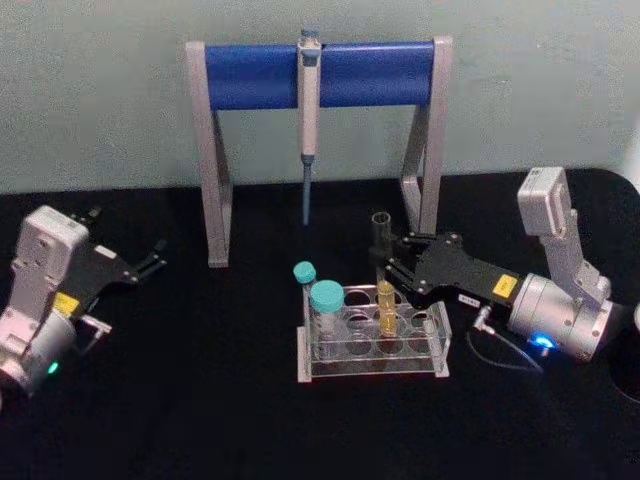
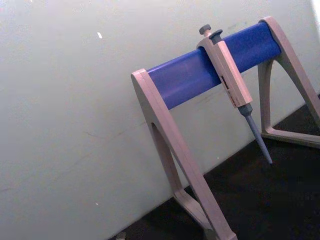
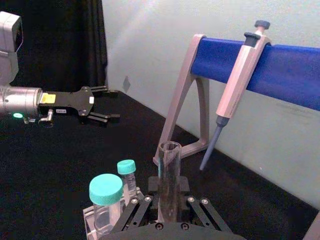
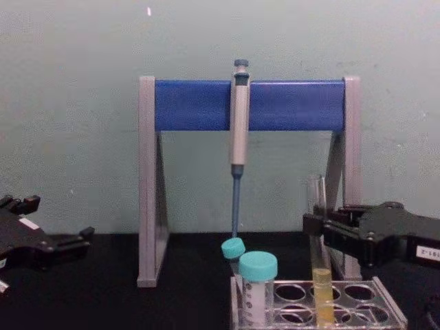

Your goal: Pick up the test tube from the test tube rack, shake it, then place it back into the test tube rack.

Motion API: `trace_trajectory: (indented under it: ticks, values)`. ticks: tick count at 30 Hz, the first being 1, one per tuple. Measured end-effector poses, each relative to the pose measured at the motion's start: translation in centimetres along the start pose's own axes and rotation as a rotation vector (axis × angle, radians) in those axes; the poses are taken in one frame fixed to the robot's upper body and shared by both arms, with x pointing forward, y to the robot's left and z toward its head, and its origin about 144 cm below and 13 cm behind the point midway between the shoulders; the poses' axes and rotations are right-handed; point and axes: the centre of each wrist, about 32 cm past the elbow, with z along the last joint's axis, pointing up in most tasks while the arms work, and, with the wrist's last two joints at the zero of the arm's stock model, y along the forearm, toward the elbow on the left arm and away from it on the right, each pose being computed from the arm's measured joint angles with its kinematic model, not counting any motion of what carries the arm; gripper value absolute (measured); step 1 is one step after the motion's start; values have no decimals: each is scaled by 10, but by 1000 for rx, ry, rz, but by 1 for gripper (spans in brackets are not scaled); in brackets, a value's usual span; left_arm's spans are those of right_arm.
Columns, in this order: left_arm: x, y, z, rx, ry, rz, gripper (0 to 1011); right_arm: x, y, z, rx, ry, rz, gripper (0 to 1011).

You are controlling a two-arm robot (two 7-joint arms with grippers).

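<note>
The test tube [image 1: 381, 228] is a slim clear glass tube with yellow liquid at the bottom. It stands upright in a hole of the clear test tube rack [image 1: 441, 347], near the rack's middle. My right gripper [image 1: 386, 261] reaches in from the right and is shut on the tube's middle, above the rack. In the right wrist view the black fingers [image 3: 183, 186] press both sides of the test tube [image 3: 169, 157]. The chest view shows the right gripper [image 4: 319, 231] on the test tube [image 4: 322, 292] over the test tube rack [image 4: 388, 306]. My left gripper [image 1: 125, 238] rests open at the far left.
Two teal-capped tubes [image 1: 326, 298] stand at the rack's left end. Behind it, a grey-and-blue pipette stand [image 1: 250, 76] holds a hanging pipette [image 1: 309, 110], whose tip hangs close behind the rack. The black table lies bare between the rack and the left arm.
</note>
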Motion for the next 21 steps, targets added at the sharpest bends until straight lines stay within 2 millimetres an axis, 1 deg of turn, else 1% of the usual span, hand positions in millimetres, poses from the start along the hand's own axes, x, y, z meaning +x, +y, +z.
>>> trace_trajectory:
  ticks: [21]
  values:
    - [0, 0, 0, 0, 0, 0, 1001, 0, -1, -1, -8, 5, -3, 229]
